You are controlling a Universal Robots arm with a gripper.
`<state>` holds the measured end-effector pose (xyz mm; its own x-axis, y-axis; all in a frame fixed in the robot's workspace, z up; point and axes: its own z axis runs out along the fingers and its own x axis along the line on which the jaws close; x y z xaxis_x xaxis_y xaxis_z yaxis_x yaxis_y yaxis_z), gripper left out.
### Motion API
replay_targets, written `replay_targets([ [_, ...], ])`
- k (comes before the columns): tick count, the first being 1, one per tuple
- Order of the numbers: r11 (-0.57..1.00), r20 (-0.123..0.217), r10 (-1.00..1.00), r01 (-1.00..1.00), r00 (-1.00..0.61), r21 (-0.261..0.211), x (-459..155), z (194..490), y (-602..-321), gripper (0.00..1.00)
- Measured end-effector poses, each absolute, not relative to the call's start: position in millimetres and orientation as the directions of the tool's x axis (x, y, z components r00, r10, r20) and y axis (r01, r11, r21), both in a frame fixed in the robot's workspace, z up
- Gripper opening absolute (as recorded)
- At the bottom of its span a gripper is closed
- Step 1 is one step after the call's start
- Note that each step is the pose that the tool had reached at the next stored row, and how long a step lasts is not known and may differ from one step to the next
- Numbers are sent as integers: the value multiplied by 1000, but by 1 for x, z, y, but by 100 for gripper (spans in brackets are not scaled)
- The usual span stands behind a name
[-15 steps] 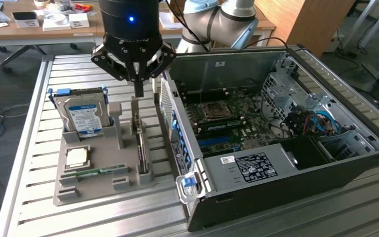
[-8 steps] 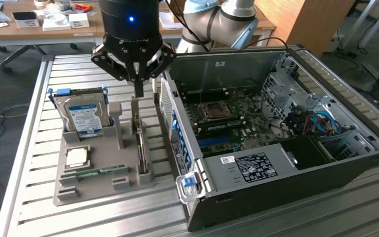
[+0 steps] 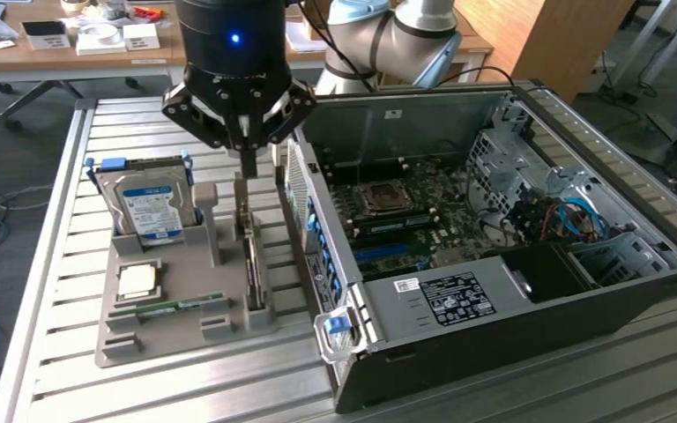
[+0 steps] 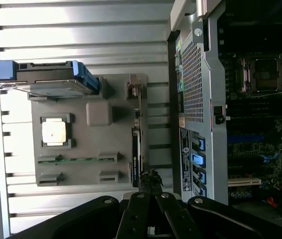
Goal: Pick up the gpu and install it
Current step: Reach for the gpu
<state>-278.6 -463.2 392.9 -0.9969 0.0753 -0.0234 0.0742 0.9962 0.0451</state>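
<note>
Hovering over the gpu [image 3: 250, 251], the fingers [image 3: 248, 161] are pinched together, apparently empty; the gpu stands in its holder [image 3: 138, 339] beside the case [image 3: 527, 344], not yet lifted or installed.

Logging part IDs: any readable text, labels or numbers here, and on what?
Hard drive label: blue-white, print too small to read.
Black label inside the computer case: white print, blurred.
White sticker beside it: unreadable.
No text reads legibly.
</note>
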Motion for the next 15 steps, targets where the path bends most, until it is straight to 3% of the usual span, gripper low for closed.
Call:
replay_targets([
  [15, 996, -23, 75, 74, -997, 45, -285, 392, -472, 11],
])
